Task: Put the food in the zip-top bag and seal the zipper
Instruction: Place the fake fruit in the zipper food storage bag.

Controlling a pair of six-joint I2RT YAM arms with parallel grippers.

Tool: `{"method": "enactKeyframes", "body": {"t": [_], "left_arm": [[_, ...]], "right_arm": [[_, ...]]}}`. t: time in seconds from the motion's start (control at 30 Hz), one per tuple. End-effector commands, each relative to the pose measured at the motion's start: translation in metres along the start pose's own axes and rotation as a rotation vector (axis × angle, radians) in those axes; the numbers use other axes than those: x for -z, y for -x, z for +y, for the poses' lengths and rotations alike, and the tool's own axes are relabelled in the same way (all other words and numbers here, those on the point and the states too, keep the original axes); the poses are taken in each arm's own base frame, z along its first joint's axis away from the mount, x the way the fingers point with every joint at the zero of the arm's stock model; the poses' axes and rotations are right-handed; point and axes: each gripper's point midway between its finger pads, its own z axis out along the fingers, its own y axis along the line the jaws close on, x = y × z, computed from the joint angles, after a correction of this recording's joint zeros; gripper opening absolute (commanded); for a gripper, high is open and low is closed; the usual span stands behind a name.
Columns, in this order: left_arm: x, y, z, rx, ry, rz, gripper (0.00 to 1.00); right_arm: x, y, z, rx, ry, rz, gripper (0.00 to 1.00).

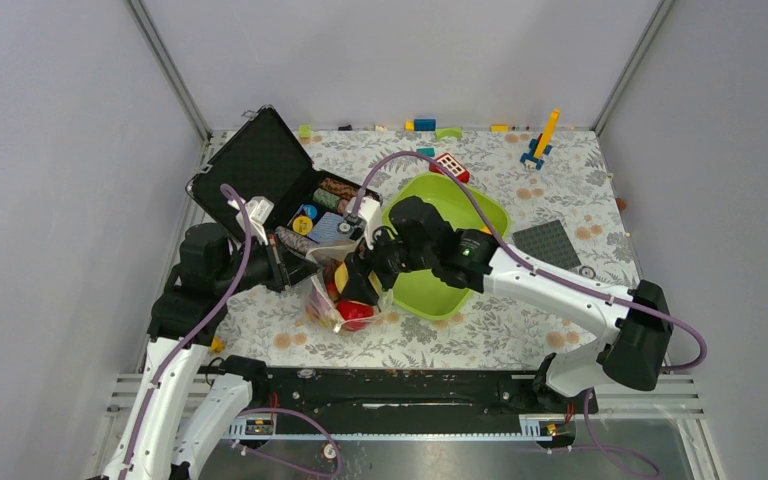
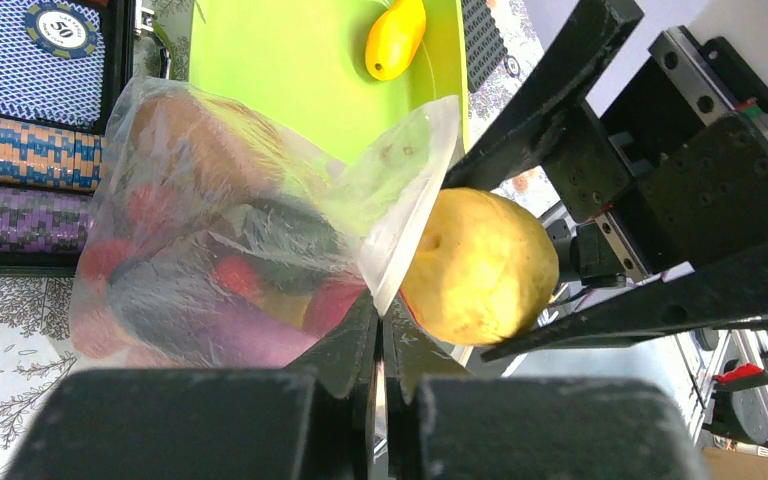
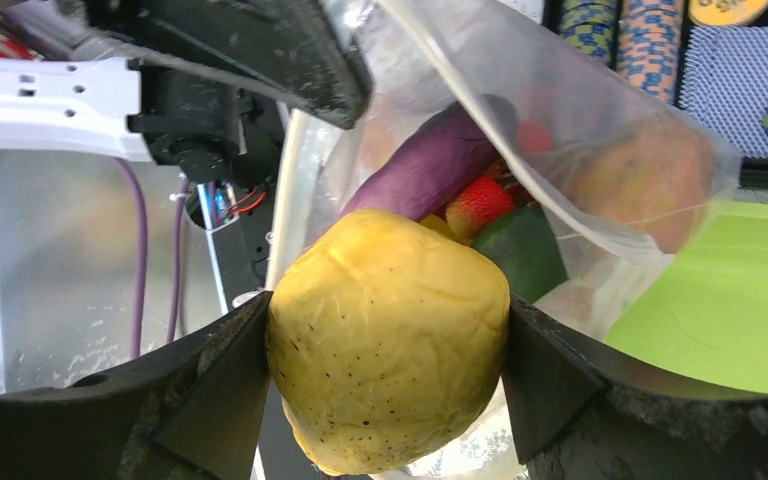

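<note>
Setting: floral tabletop inside grey walls, lime-green tray near its centre.
Zip-top bag: just beside the tray, mouth gaping, holding a strawberry, an eggplant and more.
Left hand: fingers together, pinching the bag's lip.
Right hand: clamped on the yellowish ball, right at the mouth.
Risk: the ball looks wide for the opening, so it may fold the loose flap inward or drag the film from the pinch.
Risk: let go outside the mouth, it probably rolls away.
Left over: mango in the tray.

Robot test cell, lab-like.
Grey panels on metal posts box in a floral surface; arms bolted to a rail.
</note>
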Motion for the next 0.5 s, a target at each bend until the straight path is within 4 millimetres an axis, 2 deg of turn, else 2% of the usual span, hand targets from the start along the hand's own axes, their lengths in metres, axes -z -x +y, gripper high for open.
{"method": "enactKeyframes", "body": {"t": [0.0,0.27,0.47], "left_arm": [[0.001,0.012,-0.006,-0.045,-0.024,-0.048,0.00],[0.001,0.013,-0.005,-0.045,-0.020,-0.051,0.00],[0.002,0.012,-0.008,-0.053,-0.033,-0.050,0.00]], "right_arm": [[0.006,0.008,0.029,0.076,0.136,-0.035,0.45],[-0.013,0.006,0.028,0.053,0.100,-0.010,0.46],[-0.020,0.014,-0.016,0.005,-0.160,-0.050,0.53]]}}
